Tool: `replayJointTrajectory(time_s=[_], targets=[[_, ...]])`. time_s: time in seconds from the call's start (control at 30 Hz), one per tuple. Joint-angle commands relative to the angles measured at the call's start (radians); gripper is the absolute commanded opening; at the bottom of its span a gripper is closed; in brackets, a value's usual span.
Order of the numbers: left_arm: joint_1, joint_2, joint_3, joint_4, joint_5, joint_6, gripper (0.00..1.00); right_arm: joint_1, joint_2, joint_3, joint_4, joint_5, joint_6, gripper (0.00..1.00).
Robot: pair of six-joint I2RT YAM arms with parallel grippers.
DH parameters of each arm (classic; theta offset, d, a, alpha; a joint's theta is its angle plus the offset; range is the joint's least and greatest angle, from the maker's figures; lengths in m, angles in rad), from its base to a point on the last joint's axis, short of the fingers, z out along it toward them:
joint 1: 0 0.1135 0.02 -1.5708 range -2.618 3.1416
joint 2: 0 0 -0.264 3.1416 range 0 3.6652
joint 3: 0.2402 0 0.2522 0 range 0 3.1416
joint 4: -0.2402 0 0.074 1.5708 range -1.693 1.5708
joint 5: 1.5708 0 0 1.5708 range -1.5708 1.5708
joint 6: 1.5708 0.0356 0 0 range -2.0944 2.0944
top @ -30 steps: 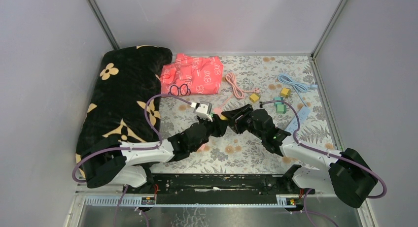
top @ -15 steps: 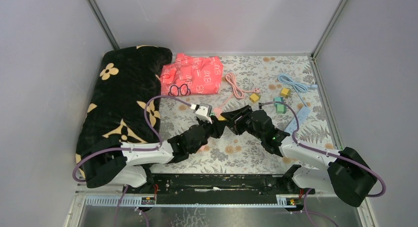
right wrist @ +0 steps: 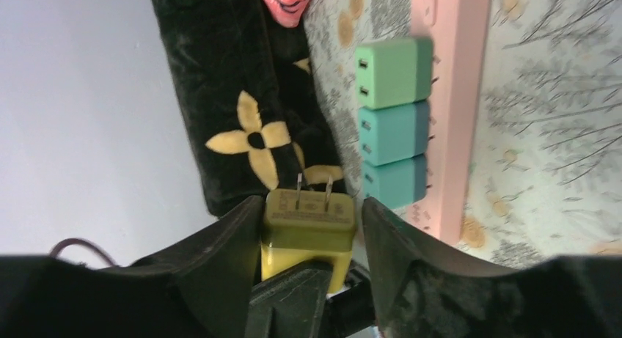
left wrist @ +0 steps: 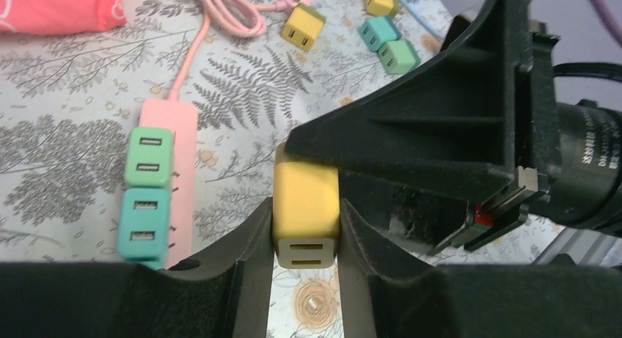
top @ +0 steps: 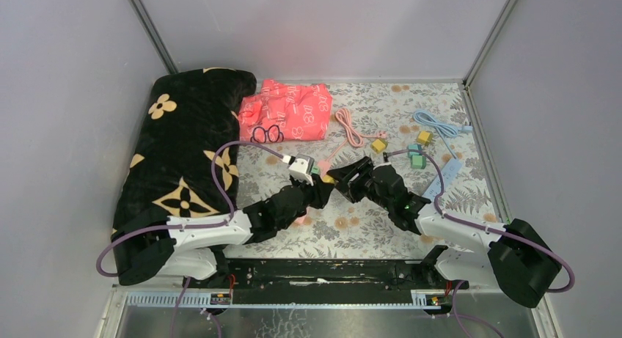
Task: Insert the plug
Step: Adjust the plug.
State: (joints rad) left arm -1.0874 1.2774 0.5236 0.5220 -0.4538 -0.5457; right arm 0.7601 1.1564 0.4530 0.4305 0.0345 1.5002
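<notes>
Floral table [top: 381, 111], grey walls. Over the last second the joined grippers have barely moved; insertion not started. Yellow plug [left wrist: 306, 228] is mid-table, off the surface, clenched in left gripper [left wrist: 305, 210]. Right gripper [right wrist: 309, 204] brackets it too; can't tell if it's clamped. Likely a handover. Pink strip [left wrist: 183, 125] lies just beside, far end bare, with room above. Black blanket [top: 183, 133] bounds the left.

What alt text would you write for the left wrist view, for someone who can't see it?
The left gripper pinches a yellow plug by its sides, USB ports toward the camera, while the right gripper meets its far end. On the floral cloth at left lies a pink power strip with a green adapter and a teal adapter plugged in.
</notes>
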Motion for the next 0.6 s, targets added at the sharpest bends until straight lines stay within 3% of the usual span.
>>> replayJointTrajectory(time_s=[0.0, 0.3, 0.47, 0.57], targets=[[0.002, -0.050, 0.053, -0.191, -0.026, -0.030, 0.03, -0.011, -0.022, 0.031, -0.036, 0.085, -0.152, 0.65], [0.045, -0.142, 0.118, -0.531, 0.066, -0.069, 0.00, -0.011, -0.060, 0.097, -0.061, 0.047, -0.512, 0.94], [0.099, -0.213, 0.149, -0.643, 0.143, -0.040, 0.00, -0.010, -0.102, 0.110, -0.059, 0.025, -0.727, 0.99], [0.142, -0.237, 0.186, -0.721, 0.208, -0.010, 0.00, -0.010, -0.136, 0.095, 0.011, -0.067, -0.888, 1.00]])
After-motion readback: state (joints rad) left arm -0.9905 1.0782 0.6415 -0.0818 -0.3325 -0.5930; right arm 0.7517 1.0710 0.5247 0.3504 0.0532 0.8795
